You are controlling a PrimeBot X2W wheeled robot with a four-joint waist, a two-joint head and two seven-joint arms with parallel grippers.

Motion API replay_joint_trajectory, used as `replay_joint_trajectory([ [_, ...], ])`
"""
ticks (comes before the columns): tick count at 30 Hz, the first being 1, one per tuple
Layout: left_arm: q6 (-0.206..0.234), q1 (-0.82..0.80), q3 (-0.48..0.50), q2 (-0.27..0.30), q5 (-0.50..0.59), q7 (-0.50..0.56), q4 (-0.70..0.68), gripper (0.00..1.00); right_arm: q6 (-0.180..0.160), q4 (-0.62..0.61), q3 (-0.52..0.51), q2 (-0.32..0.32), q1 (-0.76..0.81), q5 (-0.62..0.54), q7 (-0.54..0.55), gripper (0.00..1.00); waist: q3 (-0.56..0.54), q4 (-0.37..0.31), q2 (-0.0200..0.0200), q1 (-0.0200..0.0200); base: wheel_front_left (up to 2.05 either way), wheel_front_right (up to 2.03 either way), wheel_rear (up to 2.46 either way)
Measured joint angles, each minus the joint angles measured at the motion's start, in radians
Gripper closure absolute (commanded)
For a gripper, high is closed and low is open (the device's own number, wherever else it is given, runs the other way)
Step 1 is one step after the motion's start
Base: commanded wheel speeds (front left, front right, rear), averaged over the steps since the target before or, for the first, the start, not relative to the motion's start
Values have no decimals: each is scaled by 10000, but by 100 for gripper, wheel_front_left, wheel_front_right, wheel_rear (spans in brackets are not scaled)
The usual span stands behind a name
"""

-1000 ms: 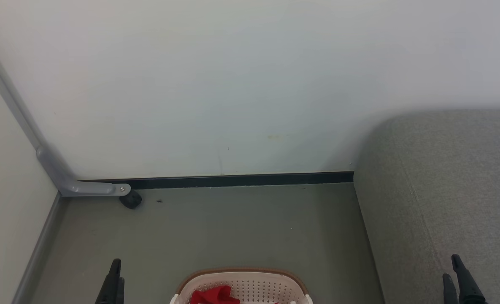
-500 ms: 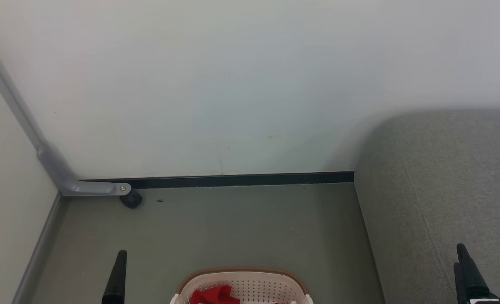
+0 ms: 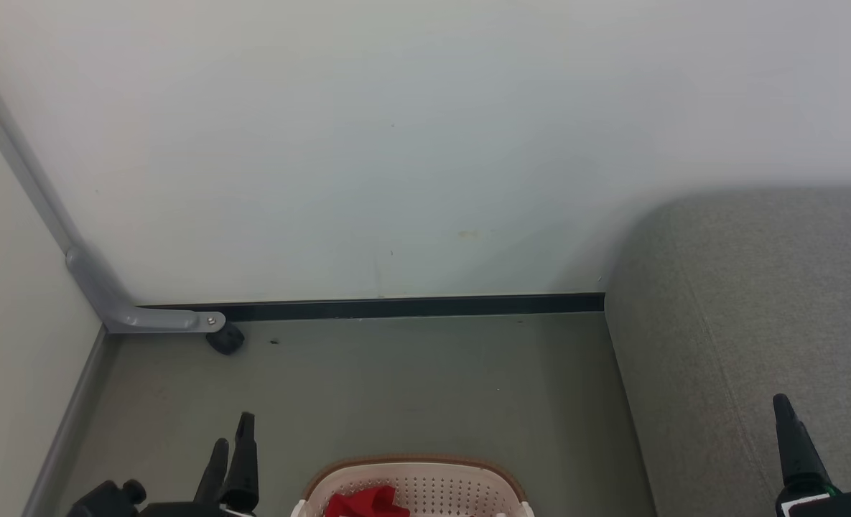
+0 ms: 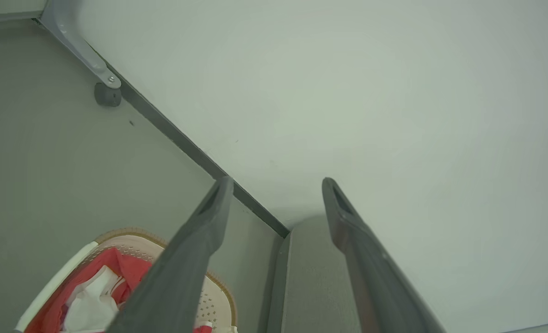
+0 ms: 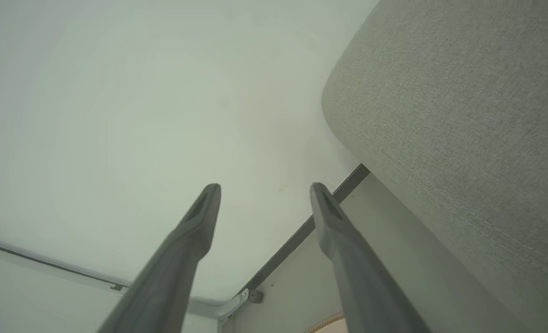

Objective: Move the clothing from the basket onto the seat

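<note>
In the head view we see the basket [image 3: 414, 460] on the floor [image 3: 396, 380] at 6 o'clock, with red clothing [image 3: 365, 502] inside. The grey seat [image 3: 755, 301] lies at 4 o'clock. Our left claw [image 4: 277, 181] at 7 o'clock and right claw [image 5: 265, 186] at 5 o'clock spread wide, gripping nothing.

The bottom edge of the head view cut off the basket [image 3: 411, 459], leaving its far rim and a scrap of the red clothing [image 3: 365, 501]. The seat [image 3: 755, 323] ran off the right edge. In the left wrist view, 1 finger [image 4: 186, 273] of the left gripper [image 4: 277, 185] covered part of the basket. A dark speck [image 3: 273, 341] on the floor [image 3: 411, 388] was too small to identify.
</note>
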Motion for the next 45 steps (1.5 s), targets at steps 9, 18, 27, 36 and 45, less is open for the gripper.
replay_joint_trajectory([
  [9,261,-10,-518,180,1965,-290,-67,0,-52,23,656,-414,-198,-1708,-387,0,-39,13,0,0,0,0,0],
  [18,479,-10,-813,253,3735,-635,63,0,-176,132,1145,-711,-209,-3070,-732,0,-95,52,0,0,0,0,0],
  [27,673,-10,-1074,276,5210,-894,341,0,-267,192,1509,-892,-198,-4159,-1058,0,-137,72,0,0,0,0,0],
  [36,913,-7,-1189,268,6707,-1250,587,0,-439,349,1576,-1058,-182,-5020,-1367,0,-174,69,0,0,0,0,0],
  [45,1154,-7,-1352,244,8023,-1588,748,0,-606,433,1590,-1285,-180,-6119,-1739,0,-216,68,0,0,0,0,0],
])
